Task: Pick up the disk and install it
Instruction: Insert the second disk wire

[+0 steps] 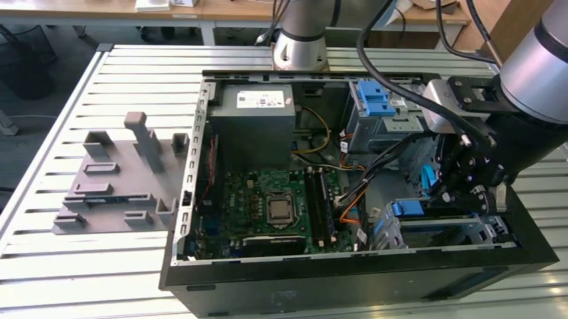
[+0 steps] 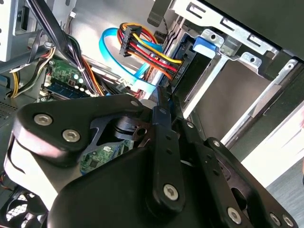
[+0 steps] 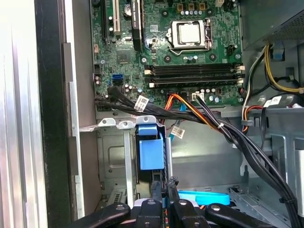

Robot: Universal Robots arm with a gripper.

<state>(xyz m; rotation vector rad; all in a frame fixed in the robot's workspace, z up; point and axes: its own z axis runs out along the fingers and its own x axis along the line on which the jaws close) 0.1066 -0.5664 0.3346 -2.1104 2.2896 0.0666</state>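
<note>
the jaws (image 3: 165,187) sit deep in the open computer case (image 1: 355,292), at the drive cage (image 3: 114,161) along the case's front wall. the arm (image 1: 541,73) reaches down into that corner of the case.

**position of the disk**
- in the first wrist view, the disk (image 3: 152,152) lies directly ahead of the jaws, just beyond their tips. it shows by the blue bracket around it.
- it stands on edge inside the drive cage, between the cage's metal walls.
- its long axis appears to run straight away from the jaws toward the motherboard (image 3: 190,52), in line with the jaws' own reach. this is a judgement, since most of the disk's body is hidden by the cage.
- whether the disk is fully seated cannot be confirmed.

**state of the jaws**
- the jaws are slightly spread, but it cannot be told whether they are pinching the bracket's near edge — the contact zone is hidden.

**containers and contents**
- the computer case holds the motherboard, the power supply (image 1: 257,116), a second cage with a blue latch (image 1: 382,100), and cable bundles (image 3: 204,118). the bundles cross just beyond the disk, between it and the motherboard.
- the drive cage holds the disk.
- the grey holder block (image 1: 116,186) stands on the tabletop (image 1: 89,266), outside the case and well apart from the jaws.
</note>
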